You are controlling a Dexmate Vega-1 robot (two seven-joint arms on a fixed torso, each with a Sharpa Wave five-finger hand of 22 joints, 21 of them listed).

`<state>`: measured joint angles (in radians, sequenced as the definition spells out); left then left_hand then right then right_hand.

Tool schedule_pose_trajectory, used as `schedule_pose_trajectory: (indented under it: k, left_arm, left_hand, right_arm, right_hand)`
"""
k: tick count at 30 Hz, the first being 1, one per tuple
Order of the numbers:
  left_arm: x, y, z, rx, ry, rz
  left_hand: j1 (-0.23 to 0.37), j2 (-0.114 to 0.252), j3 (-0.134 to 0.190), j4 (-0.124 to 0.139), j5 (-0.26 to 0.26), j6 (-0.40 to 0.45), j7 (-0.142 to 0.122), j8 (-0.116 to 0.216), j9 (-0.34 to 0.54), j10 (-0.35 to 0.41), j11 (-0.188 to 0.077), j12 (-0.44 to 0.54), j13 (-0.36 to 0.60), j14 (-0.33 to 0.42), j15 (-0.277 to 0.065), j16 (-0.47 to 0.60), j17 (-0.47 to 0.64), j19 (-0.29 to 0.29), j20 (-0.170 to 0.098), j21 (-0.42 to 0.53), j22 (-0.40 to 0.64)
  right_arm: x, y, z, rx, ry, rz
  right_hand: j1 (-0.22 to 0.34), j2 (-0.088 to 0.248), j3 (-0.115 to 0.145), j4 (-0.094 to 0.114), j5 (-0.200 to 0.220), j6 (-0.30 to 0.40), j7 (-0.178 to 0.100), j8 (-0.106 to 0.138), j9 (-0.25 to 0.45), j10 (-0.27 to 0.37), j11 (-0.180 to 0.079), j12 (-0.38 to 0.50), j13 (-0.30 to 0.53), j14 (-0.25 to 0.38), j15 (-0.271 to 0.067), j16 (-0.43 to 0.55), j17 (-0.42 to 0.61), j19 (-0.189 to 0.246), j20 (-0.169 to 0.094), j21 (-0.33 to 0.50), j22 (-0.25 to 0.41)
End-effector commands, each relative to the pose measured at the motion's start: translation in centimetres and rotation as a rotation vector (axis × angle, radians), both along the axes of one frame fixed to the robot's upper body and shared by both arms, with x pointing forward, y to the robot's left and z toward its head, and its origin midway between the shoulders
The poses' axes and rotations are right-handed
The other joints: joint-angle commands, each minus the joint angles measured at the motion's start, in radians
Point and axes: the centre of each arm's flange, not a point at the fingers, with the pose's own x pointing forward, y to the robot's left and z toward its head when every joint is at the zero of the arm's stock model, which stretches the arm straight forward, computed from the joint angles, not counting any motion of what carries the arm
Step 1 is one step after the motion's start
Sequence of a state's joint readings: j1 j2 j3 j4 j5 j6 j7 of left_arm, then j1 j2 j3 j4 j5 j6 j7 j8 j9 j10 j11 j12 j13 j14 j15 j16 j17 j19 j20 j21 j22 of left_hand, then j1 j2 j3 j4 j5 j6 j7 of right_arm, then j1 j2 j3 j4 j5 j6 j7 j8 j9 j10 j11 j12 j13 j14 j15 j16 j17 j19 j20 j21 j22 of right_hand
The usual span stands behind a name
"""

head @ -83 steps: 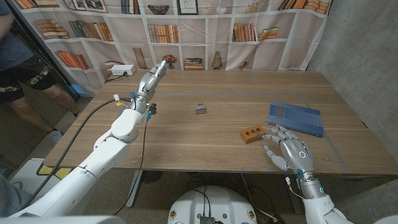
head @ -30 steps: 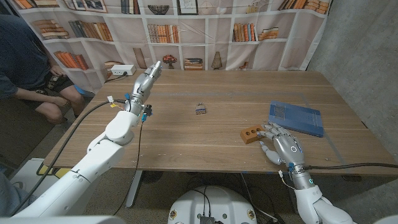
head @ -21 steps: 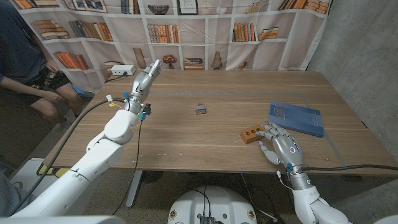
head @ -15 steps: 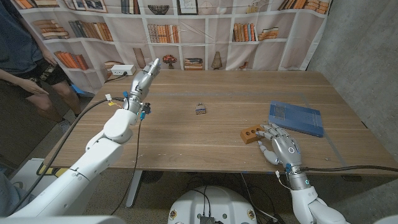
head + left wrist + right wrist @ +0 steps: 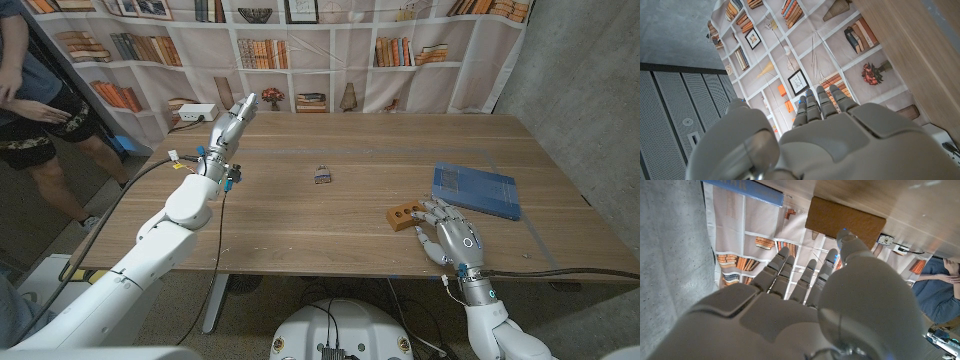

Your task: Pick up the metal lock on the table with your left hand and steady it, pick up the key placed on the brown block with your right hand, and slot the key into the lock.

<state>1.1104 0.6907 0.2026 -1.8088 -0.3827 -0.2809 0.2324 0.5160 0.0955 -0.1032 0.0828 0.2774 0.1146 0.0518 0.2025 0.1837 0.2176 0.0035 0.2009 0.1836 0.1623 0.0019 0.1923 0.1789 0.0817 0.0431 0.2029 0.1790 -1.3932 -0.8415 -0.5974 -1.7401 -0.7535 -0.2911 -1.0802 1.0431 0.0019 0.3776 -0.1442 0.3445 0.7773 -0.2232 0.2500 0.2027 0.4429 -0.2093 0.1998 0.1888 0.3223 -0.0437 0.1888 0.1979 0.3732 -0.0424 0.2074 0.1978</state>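
The small metal lock (image 5: 322,175) lies on the wooden table (image 5: 300,230) near its middle, with nothing touching it. My left hand (image 5: 232,122) is raised over the table's far left part, well left of the lock, fingers stretched out straight and holding nothing; the left wrist view shows the same outstretched left hand (image 5: 822,125). The brown block (image 5: 405,214) sits at the front right, and whether there is a key on it is too small a detail to make out. My right hand (image 5: 447,232) is just right of the block, fingers spread and empty, fingertips close to the brown block (image 5: 845,220).
A blue flat book (image 5: 476,190) lies behind my right hand, near the table's right side. A white power strip (image 5: 198,113) sits past the far left corner. A person (image 5: 30,90) stands beyond the table's left end. A bookshelf-print curtain hangs behind the table.
My right hand has shifted left and forward, closer to the brown block. My left hand has drifted slightly left. The person at the left has stood up and moved.
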Motion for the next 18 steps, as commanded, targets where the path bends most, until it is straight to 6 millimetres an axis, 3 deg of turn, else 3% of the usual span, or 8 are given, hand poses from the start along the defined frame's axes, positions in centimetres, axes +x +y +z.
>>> schedule_pose_trajectory:
  k: [1,18]
  left_arm:
    - [-0.06,-0.06,0.07,0.008,0.003,0.003]
    - [-0.11,0.11,-0.05,0.007,0.011,0.009]
  left_hand:
    - [0.003,0.002,-0.008,0.004,-0.002,0.006,-0.001,-0.002,0.004,0.009,-0.003,0.003,0.005,0.010,-0.002,-0.001,0.004,0.005,0.009,-0.001,0.003]
    - [0.004,0.003,-0.011,0.004,-0.004,0.008,-0.003,-0.003,0.004,0.010,-0.005,0.002,0.005,0.011,-0.003,-0.001,0.004,0.004,0.011,-0.001,0.003]
  right_arm:
    - [0.37,0.02,0.06,0.023,-0.007,-0.001]
    - [0.96,0.16,-0.07,0.040,0.001,0.007]
  right_hand:
    - [-0.008,-0.010,-0.008,0.007,-0.002,0.015,0.000,0.008,0.004,-0.002,-0.003,0.002,0.002,-0.009,-0.053,-0.003,0.005,-0.007,-0.069,0.001,0.005]
    - [-0.017,-0.011,-0.017,0.014,-0.004,0.025,-0.001,0.010,0.005,-0.003,-0.002,0.003,0.002,-0.024,-0.042,-0.004,0.007,-0.025,-0.064,-0.001,0.005]
